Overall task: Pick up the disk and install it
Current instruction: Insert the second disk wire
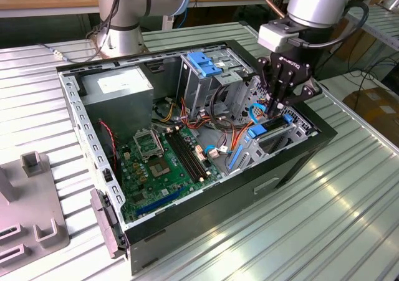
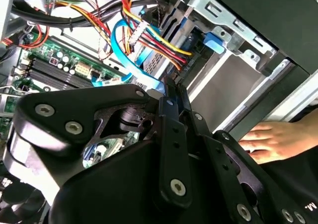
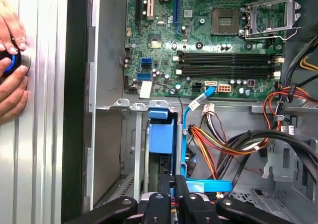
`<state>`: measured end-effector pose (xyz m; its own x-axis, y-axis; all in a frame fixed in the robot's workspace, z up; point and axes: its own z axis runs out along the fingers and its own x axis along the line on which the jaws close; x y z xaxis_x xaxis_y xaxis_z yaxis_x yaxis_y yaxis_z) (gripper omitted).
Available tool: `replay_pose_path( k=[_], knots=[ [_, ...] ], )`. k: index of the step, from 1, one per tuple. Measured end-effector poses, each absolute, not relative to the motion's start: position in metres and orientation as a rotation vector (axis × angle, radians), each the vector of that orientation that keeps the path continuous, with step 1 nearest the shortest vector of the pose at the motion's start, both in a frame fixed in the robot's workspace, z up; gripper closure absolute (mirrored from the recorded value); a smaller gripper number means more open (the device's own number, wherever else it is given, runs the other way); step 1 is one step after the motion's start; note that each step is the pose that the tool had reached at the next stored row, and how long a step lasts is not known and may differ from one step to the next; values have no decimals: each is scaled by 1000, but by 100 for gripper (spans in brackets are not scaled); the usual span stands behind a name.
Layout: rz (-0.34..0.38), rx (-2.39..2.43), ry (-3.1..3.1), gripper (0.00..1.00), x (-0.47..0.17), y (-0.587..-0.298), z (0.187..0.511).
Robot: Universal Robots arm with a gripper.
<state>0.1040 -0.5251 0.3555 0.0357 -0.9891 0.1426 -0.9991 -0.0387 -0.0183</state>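
Blue-framed disk (image 1: 269,130) sits in the drive bay of the open computer case (image 1: 299,162) in the exterior view, the hand (image 1: 278,106) directly above it. In the first wrist view, the hand (image 3: 175,196) appears closed over the disk (image 3: 162,134), its grip unconfirmed. A person's hand (image 3: 11,70) rests on the counter (image 3: 35,149).

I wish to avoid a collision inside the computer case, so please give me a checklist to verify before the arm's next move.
1. Gripper over the drive bay: ok.
2. Gripper closed: ok, shut.
3. Disk in gripper: cannot tell; a blue bracket sits in the bay near it.
4. Cables clear: not ok, coloured wires run close beside the gripper.
5. Person's hand away: not ok, it rests on the table right beside the case.
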Motion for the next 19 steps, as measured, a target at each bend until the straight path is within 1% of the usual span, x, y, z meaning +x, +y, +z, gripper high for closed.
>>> replay_pose_path(
  k=[2,6,10,19],
  knots=[
    [197,2209,-2130,84,102,-527,355],
    [197,2216,-2138,84,100,-530,354],
    [185,2224,-2147,84,99,-538,352],
    [123,2250,-2187,84,100,-546,350]
  ],
)
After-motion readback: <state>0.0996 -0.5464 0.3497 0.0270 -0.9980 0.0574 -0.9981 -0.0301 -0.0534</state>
